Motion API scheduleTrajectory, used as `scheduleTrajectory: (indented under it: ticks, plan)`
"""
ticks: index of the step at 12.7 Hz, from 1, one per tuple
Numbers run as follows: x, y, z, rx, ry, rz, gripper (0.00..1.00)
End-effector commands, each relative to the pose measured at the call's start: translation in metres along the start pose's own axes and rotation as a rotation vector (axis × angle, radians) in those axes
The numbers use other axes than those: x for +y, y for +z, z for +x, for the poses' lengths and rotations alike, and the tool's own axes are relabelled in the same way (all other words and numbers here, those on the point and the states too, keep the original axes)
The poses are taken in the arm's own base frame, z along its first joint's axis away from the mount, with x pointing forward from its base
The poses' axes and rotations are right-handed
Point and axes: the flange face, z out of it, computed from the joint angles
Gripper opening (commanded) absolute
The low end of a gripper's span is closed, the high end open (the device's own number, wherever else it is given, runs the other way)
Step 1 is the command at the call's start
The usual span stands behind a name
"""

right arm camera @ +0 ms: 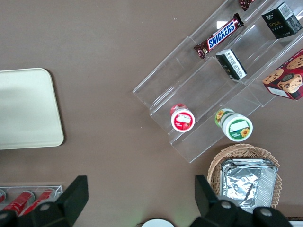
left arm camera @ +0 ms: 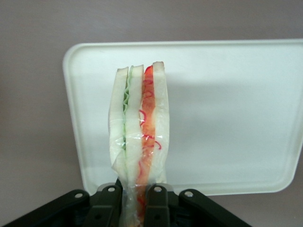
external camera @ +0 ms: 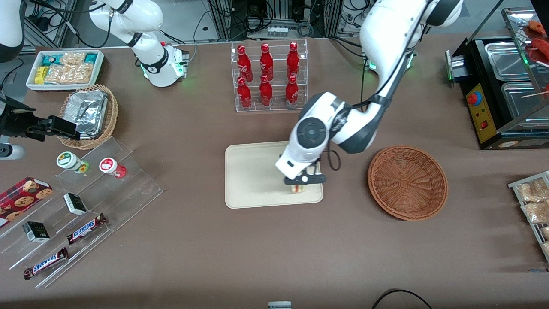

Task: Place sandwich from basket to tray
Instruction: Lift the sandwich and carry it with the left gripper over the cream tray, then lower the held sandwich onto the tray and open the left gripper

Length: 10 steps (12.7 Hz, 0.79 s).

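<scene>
- Pincer [external camera: 299, 183] down over the tray [external camera: 248, 171], near the tray's edge closest to the front camera, clamped tight on the sandwich [left arm camera: 138, 137].
- Sandwich held upright in clear wrap between the fingers [left arm camera: 157, 203], green layer one side, orange-red the other, pointing away from the pincer over the tray's bare cream surface.
- Can't tell whether the sandwich touches the tray.
- Basket [external camera: 407, 182] sitting on the brown bench [external camera: 257, 257] just beside the tray, toward the working arm's end from the pincer, nothing in it.
- Rack of red bottles [external camera: 268, 77] farther from the front camera than the pincer.
</scene>
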Motion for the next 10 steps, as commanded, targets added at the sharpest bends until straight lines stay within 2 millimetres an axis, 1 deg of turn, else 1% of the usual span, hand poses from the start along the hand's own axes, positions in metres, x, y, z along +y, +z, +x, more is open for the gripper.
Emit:
scheduleTrajectory:
  ticks: [1, 3, 6, 7, 9, 10]
  plan:
    - [0.029, 0.024, -0.007, -0.028, 0.038, 0.022, 0.00]
    - [0.039, 0.038, -0.014, -0.039, 0.041, 0.036, 0.00]
    - [0.041, 0.059, -0.010, -0.067, 0.001, 0.062, 0.00]
    - [0.040, 0.062, -0.010, -0.072, 0.002, 0.066, 0.00]
    - [0.041, 0.062, -0.009, -0.068, -0.009, 0.063, 0.00]
    - [0.042, 0.058, -0.008, -0.061, -0.029, 0.057, 0.00]
